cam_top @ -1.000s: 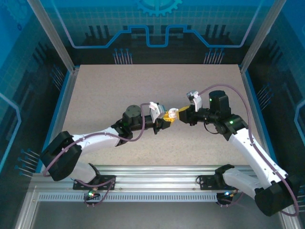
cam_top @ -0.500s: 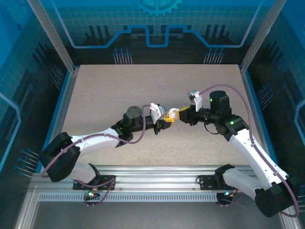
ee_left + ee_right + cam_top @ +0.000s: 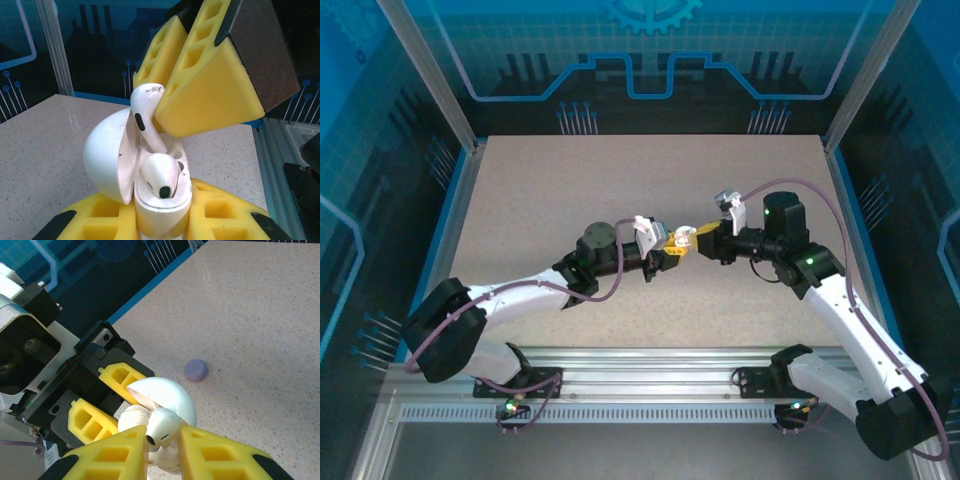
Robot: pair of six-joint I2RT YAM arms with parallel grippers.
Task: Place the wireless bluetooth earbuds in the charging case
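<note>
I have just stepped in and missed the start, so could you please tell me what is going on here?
The left claw is shut on an open white round plastic charging case, with one white stemmed earbud already seated inside. The right claw grips a second white stemmed earbud, stem down at the free slot, not yet seated. A small pale purple rounded object lies on the speckled table.
</note>
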